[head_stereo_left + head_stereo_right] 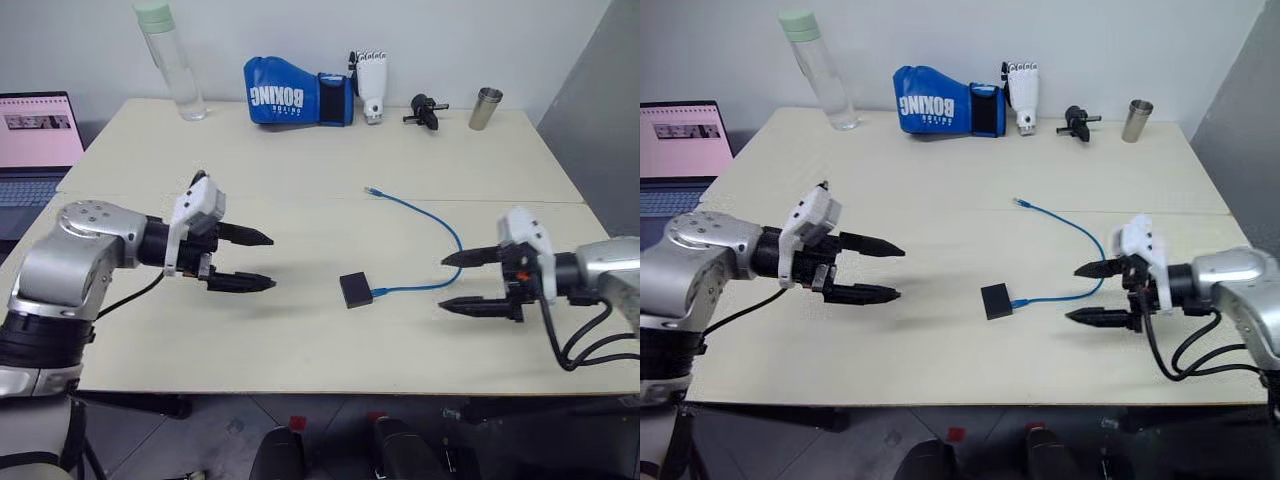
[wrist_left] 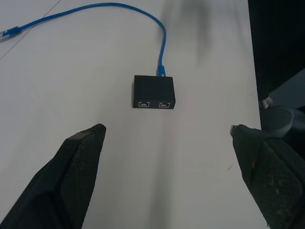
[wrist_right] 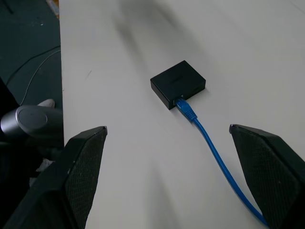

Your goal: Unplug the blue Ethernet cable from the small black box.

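The small black box [image 1: 356,289] lies flat near the middle of the table, toward its front edge. The blue Ethernet cable [image 1: 440,226] is plugged into the box's right side, curves away and ends in a free plug [image 1: 372,189] farther back. In the left wrist view the box [image 2: 154,91] shows two empty ports facing my left hand, with the cable [image 2: 161,47] at its far side. My left gripper [image 1: 268,260] hovers open to the left of the box. My right gripper [image 1: 445,281] hovers open to its right, astride the cable [image 3: 217,157] near the box [image 3: 178,82].
Along the table's far edge stand a clear bottle [image 1: 172,62], a blue boxing glove [image 1: 296,96], a white robotic hand [image 1: 372,85], a small black part [image 1: 425,109] and a metal cup [image 1: 485,108]. An open laptop [image 1: 36,140] sits off the table's left.
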### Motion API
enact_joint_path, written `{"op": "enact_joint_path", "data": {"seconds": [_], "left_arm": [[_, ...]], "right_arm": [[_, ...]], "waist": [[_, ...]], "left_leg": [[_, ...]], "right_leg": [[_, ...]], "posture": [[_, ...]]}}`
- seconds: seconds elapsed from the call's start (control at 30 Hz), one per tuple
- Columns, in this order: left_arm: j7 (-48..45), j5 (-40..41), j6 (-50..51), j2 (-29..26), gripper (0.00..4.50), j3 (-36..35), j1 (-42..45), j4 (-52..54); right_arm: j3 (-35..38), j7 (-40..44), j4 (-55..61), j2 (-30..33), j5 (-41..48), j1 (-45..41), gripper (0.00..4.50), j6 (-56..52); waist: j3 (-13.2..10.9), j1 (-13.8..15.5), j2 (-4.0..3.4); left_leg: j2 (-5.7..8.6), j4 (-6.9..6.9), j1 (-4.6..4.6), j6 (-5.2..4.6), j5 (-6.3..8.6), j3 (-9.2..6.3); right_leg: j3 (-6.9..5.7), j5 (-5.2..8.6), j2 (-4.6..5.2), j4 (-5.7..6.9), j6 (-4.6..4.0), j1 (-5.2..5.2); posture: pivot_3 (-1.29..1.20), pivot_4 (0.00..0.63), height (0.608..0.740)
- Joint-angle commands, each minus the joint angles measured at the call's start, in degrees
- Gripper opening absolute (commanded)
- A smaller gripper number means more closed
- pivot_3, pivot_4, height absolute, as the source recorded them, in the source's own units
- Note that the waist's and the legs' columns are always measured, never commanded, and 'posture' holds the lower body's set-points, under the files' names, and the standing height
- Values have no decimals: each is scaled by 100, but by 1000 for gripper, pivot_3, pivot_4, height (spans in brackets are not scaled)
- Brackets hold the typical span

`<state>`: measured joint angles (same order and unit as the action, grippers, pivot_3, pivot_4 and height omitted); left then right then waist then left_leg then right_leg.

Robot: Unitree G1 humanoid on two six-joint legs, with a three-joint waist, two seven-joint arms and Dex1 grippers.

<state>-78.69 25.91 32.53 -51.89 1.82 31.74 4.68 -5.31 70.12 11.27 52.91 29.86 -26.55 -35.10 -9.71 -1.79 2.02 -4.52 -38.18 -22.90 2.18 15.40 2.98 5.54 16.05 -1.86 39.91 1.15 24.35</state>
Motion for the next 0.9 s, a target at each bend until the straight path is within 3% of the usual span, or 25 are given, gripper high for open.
{"op": "enact_joint_path", "data": {"seconds": [0.03,0.27,0.53,0.9], "left_arm": [[272,-2,-221,86,4486,-119,-282,483],[773,-15,-404,269,4486,-179,-1006,1165],[1299,-40,-427,301,4486,-339,-1514,1480],[1513,218,-125,135,4486,-579,-1742,1896]], "right_arm": [[-491,234,-605,-393,-591,-467,4363,771],[-1246,594,-1997,-1312,-1362,-1170,4363,1724],[-1546,899,-3769,-2237,-1918,-1992,4363,2505],[-1564,1580,-5302,-2241,-2486,-2384,4363,3260]], "waist": [[0,-10,0],[-1,-2,-1],[-1,-5,-3],[-1,0,-3]], "left_leg": [[-1,-1,3,0,0,-1],[-1,-2,4,0,0,2],[-3,-2,7,1,0,5],[-3,0,10,1,-1,3]], "right_leg": [[0,0,-1,1,0,-2],[1,2,-1,4,-4,0],[1,1,0,8,-8,0],[-4,2,3,8,-10,-3]], "posture": [[0,150,740],[0,150,740],[0,150,740],[0,150,740]]}}
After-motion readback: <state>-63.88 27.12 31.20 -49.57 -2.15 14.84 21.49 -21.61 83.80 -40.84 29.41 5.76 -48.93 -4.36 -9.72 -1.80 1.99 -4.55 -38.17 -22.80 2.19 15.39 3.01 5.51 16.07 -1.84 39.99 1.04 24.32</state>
